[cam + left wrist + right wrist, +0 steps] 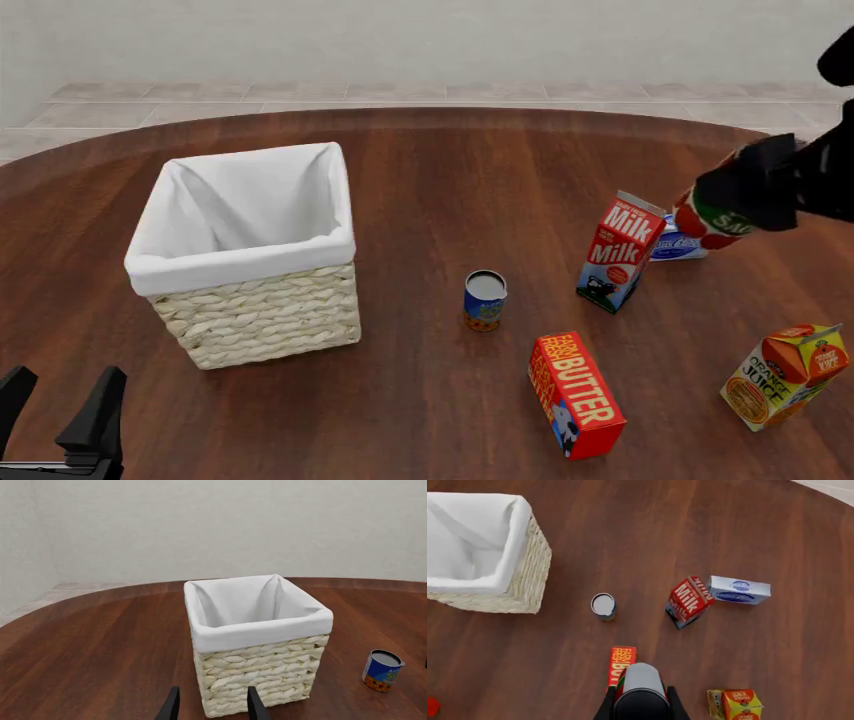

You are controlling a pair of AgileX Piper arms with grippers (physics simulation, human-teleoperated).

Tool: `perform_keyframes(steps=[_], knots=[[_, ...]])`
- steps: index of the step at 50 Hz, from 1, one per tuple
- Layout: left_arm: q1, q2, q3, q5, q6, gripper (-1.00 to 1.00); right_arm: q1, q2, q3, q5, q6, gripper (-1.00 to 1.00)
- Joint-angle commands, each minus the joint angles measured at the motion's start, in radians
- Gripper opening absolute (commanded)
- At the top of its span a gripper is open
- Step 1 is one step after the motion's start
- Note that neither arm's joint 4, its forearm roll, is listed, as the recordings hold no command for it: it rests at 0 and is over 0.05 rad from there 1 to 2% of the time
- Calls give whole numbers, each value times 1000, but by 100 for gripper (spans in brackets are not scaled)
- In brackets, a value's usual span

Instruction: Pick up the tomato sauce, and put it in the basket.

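Observation:
The tomato sauce (703, 226), a red can with a green band, hangs tilted in the air over the right of the table, with my right gripper (734, 203) shut on it. In the right wrist view its silver top (642, 679) shows between the fingers, high above the table. The basket (240, 262), pale wicker with a white lining, stands at the left, also seen as the basket (260, 630) and the basket (527, 555). My left gripper (60, 412) is open near the front left edge, just short of the basket, with nothing between its fingers (171, 705).
A blue-and-orange can (485, 300) stands mid-table. Right of it are a milk carton (618, 252), a blue-and-white box (677, 244), a lying butter box (577, 395) and an orange juice carton (787, 375).

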Motion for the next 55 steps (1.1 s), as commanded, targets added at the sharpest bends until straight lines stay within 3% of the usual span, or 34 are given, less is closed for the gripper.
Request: perform_keyframes(steps=[1,24,55], knots=[[0,0,0,0,0,100,190,0,-3,-61,76,-100],[0,0,0,0,0,100,403,137,-147,-170,81,-100],[0,0,0,0,0,100,499,289,-329,-186,74,-100]])
